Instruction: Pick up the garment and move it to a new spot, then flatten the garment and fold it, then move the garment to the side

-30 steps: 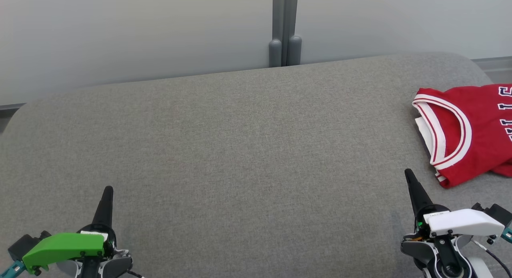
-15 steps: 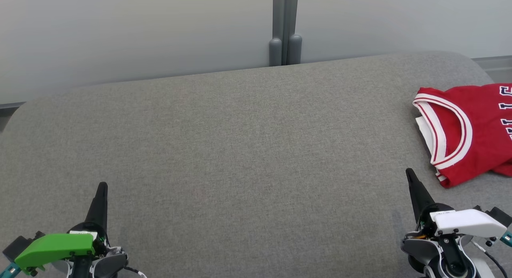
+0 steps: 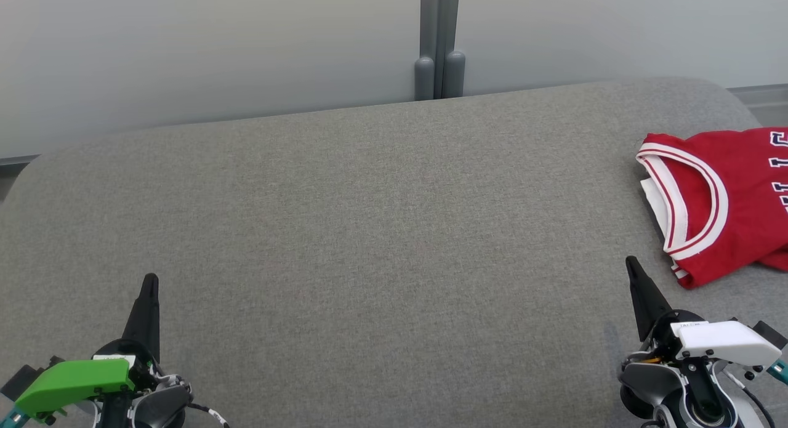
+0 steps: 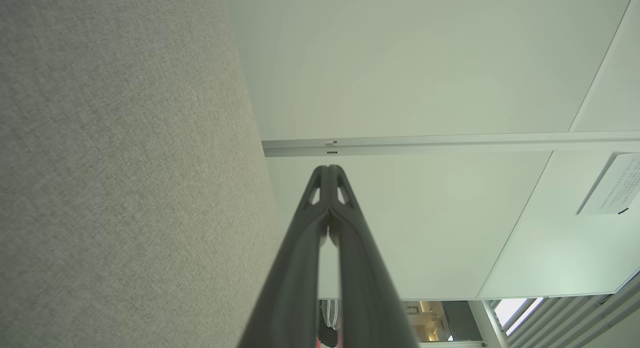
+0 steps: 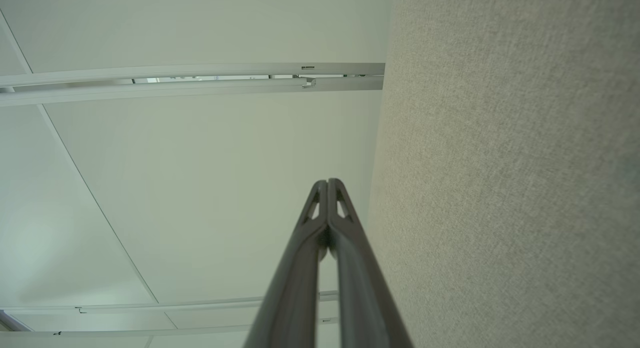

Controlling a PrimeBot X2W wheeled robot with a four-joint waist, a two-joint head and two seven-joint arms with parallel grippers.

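The garment (image 3: 732, 200) is a red jersey with white-and-red trim, folded, lying at the far right of the grey cushioned surface (image 3: 369, 231) and cut off by the head view's right edge. My left gripper (image 3: 149, 279) is at the lower left, shut and empty, far from the jersey. Its tips (image 4: 329, 168) meet in the left wrist view. At the lower right my right gripper (image 3: 630, 261) is shut and empty, a short way left of the jersey's near corner. The right wrist view shows its tips (image 5: 327, 183) pressed together.
A pale wall with a grey vertical post (image 3: 438, 43) runs behind the cushioned surface. The surface's rounded far corners fall away at left (image 3: 24, 169) and right (image 3: 732, 98).
The right gripper has stayed in place, the left drifting slightly left. The jersey has not moved.
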